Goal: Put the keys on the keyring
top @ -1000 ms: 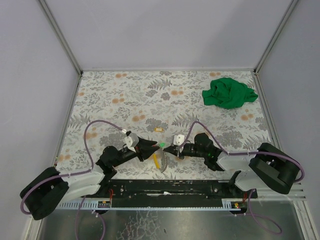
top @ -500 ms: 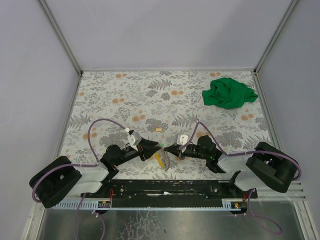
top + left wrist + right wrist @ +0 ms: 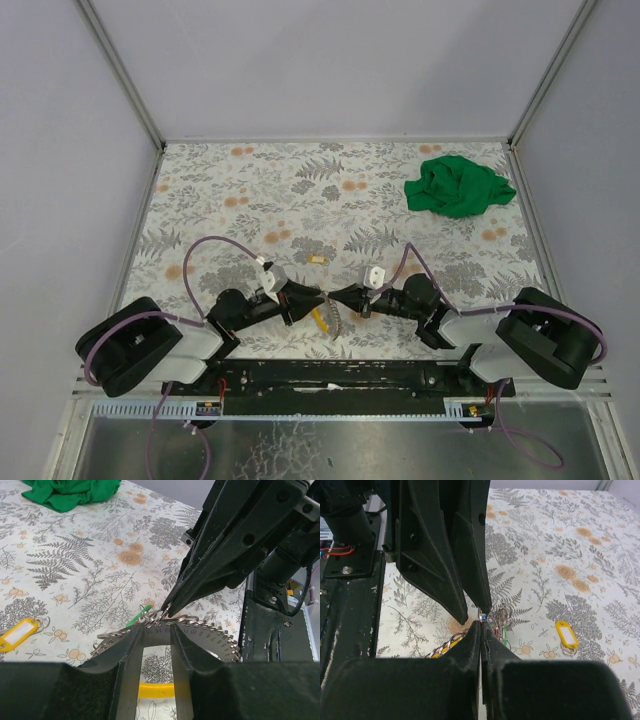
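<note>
Left claw (image 3: pixel 156 630) stands narrowly parted, nipping the keyring (image 3: pixel 210 629) low over the tabletop (image 3: pixel 300 190). Right claw (image 3: pixel 168 612) is pressed together, its tip at the ring beside the green-tagged key (image 3: pixel 136 619) (held or not, I cannot tell). The tips could collide, or the ring twist loose. Both arms lie low, stretched inward, nose to nose.

The coiled silvery keyring (image 3: pixel 186 621) has the green-tagged key (image 3: pixel 139 616) at its edge; the yellow-tagged key (image 3: pixel 17 634) lies flat nearby, apart.
</note>
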`<state>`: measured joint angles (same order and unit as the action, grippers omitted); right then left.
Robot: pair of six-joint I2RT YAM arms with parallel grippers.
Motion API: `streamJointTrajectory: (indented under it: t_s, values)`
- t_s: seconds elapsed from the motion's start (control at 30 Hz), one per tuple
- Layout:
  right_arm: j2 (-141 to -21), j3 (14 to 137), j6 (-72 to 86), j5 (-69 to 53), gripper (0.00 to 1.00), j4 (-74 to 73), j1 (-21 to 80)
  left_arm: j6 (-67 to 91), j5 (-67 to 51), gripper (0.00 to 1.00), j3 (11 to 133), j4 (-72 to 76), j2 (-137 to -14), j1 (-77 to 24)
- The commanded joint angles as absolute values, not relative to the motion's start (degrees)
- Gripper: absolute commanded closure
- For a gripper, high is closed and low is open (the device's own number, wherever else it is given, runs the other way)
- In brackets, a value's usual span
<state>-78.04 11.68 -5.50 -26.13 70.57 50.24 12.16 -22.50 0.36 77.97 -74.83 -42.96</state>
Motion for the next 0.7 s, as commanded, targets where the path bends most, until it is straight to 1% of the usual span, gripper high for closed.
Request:
streamJointTrajectory:
  t_s: [0.0,0.23,0.47,0.67]
  values:
    - [-74.48,11.87,-4.69,-26.77,1.0,76.47,49.7,11.55,-24.21,0.75,-3.21,84.15,-74.27,-42.49]
    - [-73.62,12.48,-4.7,-29.11,1.0,74.27,49.74,9.4,-24.7,0.8,-2.55,81.61,-71.33,-42.47]
    - [-75.29,13.0,-3.58,-31.94,1.0,75.72,49.71,7.39,-26.27,0.8,-2.64,79.3,-67.86,-42.45]
    - [-75.1,13.19,-3.14,-32.94,1.0,75.98,49.7,6.41,-28.39,0.8,-2.11,77.4,-67.44,-42.45]
